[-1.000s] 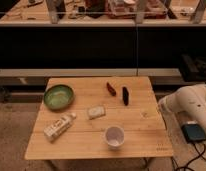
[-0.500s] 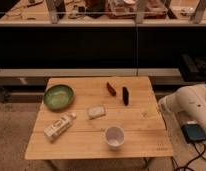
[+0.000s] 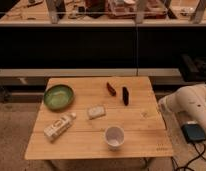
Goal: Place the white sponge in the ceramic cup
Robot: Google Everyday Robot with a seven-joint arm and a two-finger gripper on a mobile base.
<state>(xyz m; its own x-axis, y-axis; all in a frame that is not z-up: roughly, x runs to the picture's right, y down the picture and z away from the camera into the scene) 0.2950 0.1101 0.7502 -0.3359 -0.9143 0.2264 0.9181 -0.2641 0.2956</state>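
Camera view, tabletop scene. The gripper (image 3: pixel 165 104) lies at the end of the white robot arm (image 3: pixel 192 103), just off the right edge of the wooden table (image 3: pixel 146 146) and clear of every object on it; whether it is open or closed cannot be told, and nothing is seen in its hold. Below the arm, a dark flat box (image 3: pixel 195 133) with a cable rests on the floor.

Nearest the gripper on the table, a black oblong object (image 3: pixel 125 95) and a reddish-brown oblong object (image 3: pixel 111 88) lie side by side, apart. The white sponge (image 3: pixel 96 111) lies flat near the table's centre, left of these. The ceramic cup (image 3: pixel 115 137) stands upright near the front edge, just right of the sponge and apart from it. A white-and-tan bottle (image 3: pixel 59 126) lies on its side at front left. A green bowl (image 3: pixel 59 96) sits at back left.
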